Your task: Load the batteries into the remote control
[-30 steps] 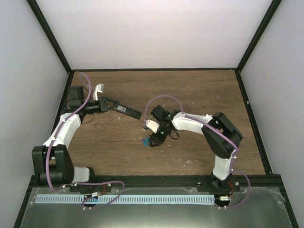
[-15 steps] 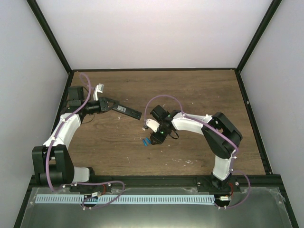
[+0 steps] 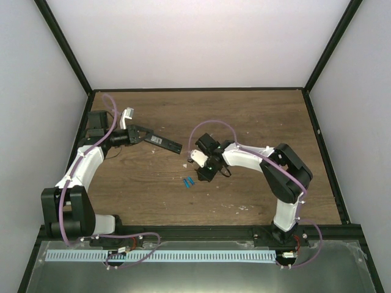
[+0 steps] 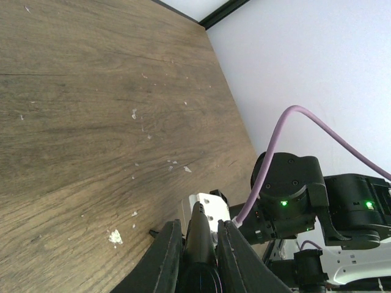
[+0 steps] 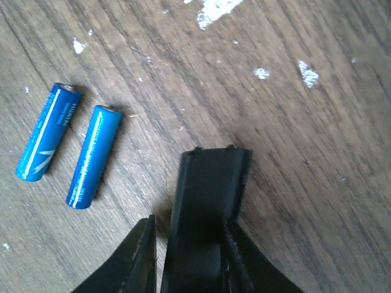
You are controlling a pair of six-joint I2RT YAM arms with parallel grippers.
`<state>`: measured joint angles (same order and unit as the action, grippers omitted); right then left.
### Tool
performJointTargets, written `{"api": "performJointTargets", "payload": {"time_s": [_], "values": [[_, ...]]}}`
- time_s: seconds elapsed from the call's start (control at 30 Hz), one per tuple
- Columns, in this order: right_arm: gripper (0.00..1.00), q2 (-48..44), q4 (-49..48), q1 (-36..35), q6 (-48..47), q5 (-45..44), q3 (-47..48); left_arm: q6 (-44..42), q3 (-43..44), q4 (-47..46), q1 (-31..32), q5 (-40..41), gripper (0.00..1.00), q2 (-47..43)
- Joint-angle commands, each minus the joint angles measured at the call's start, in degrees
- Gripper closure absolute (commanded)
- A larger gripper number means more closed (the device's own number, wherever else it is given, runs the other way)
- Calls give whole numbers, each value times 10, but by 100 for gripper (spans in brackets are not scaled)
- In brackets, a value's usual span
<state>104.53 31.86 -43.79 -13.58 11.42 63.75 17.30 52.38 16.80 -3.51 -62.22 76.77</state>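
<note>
The remote control (image 3: 161,141), a slim black bar, is held off the table by my left gripper (image 3: 138,133), which is shut on its left end. In the left wrist view the remote (image 4: 201,241) runs out between the jaws of the left gripper (image 4: 198,223). Two blue batteries (image 3: 187,182) lie side by side on the wood. The right wrist view shows them (image 5: 47,131) (image 5: 93,155) left of my right gripper (image 5: 188,221). That gripper (image 3: 204,173) is closing on the short black cover piece (image 5: 208,195), just above the table.
A wooden table (image 3: 244,116) bounded by black frame rails and white walls. Small white specks (image 5: 217,7) are scattered on the wood. The right arm's wrist (image 4: 287,201) and purple cable show close beyond the remote's tip in the left wrist view.
My right gripper has moved slightly to the right, away from the batteries. The left arm and remote have not moved.
</note>
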Motion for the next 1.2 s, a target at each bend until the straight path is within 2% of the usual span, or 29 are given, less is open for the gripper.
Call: {"api": "performJointTargets", "payload": {"time_s": [0.0,0.2,0.37,0.5,0.6,0.97,1.17], "values": [[80,-8,16,12,5,-25,-9,-7,11,-5,-3,-18,100,2],[87,-27,10,28,10,-6,-13,-7,11,-6,-3,-19,100,3],[99,-28,12,51,16,46,-5,-7,11,-6,-3,-19,100,1],[99,-20,12,56,19,57,-3,-6,9,-8,-3,-19,100,0],[92,-11,17,59,26,56,2,-5,8,-9,-3,-20,100,0],[85,-9,13,77,36,13,3,-3,8,-11,-3,-21,100,1],[71,-16,9,81,39,7,3,-1,9,-13,-3,-23,100,1]]}}
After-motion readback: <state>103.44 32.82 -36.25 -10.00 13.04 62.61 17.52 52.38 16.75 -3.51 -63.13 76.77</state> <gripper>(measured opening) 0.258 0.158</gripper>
